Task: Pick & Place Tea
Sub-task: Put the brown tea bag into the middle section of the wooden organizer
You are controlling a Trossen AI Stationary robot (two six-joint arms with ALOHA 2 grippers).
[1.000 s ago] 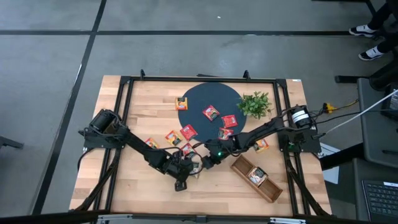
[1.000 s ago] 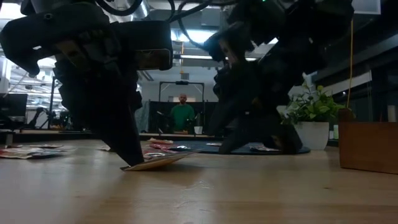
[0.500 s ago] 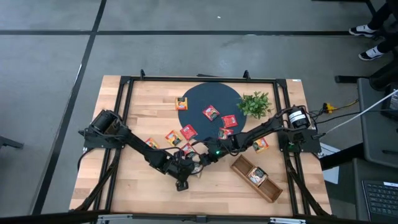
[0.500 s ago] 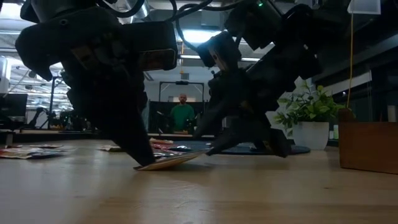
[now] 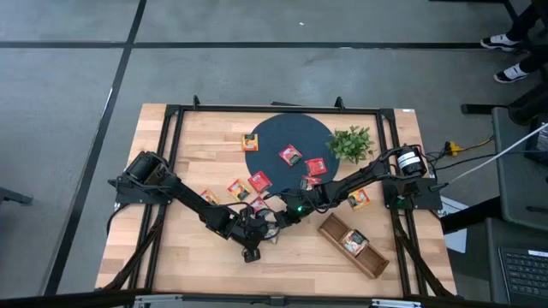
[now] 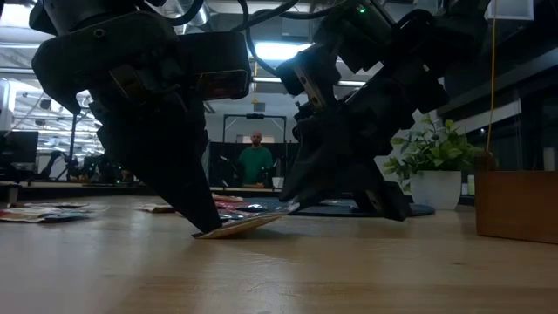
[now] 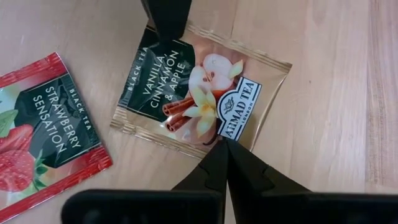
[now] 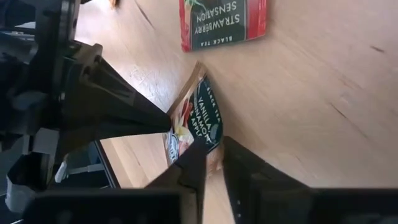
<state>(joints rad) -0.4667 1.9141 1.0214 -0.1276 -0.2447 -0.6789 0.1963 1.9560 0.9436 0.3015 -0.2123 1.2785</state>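
Observation:
A vanilla-cinnamon-apple tea packet [image 7: 199, 93] lies tilted on the wooden table between my two grippers, near the table's middle front. My left gripper [image 7: 225, 148] is shut, with its tips on the packet's lower edge. My right gripper [image 8: 214, 163] comes from the table's right and is closed on the packet's raised edge [image 6: 281, 212]. A red strawberry packet [image 7: 50, 134] lies flat beside it. More tea packets [image 5: 291, 155] lie on the dark round mat [image 5: 265, 128] and on the wood [image 5: 238, 189]. My left gripper presses its shut fingertips [image 6: 205, 228] down on the packet's lower edge [image 7: 214, 138], slanting down from the table's left. That edge rests on the table and the packet slopes up away from it. My right gripper pinches the packet's raised edge [image 8: 210, 149] between its two fingers, slanting down from the table's right. One finger [image 7: 165, 18] lies on the packet's printed face. That edge is off the table.
A long wooden tray [image 5: 370, 261] with one packet in it lies at the front right. A small green plant [image 5: 351, 143] stands at the mat's right. A black frame runs round the table. A person stands far behind the table in the low view.
My right gripper has moved toward the table's left, up to the packet's raised edge, and has taken hold of it. The packet has stayed tilted under my left fingertips and has slid a little toward the table's right.

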